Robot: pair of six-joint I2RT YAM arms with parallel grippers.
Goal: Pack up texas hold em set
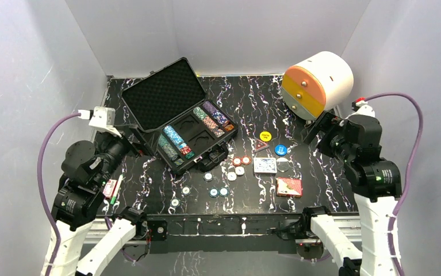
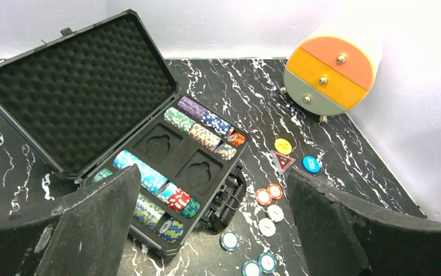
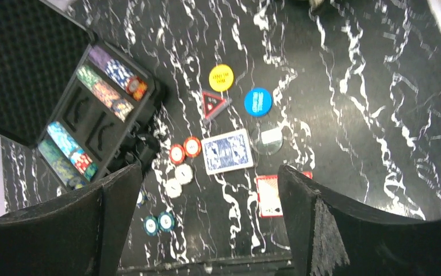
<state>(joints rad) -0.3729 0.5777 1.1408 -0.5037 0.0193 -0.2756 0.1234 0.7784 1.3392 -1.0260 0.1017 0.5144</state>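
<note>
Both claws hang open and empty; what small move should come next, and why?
Probably lower the right claw onto the blue card deck: it lies loose in front of that claw, and the open case has both card slots empty.

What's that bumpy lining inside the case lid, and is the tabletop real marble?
Lining: looks like soft black foam, matte, with egg-crate bumps. Tabletop: black with white veins, slightly shiny; marble-look, but real stone or a print, I cannot tell.
</note>
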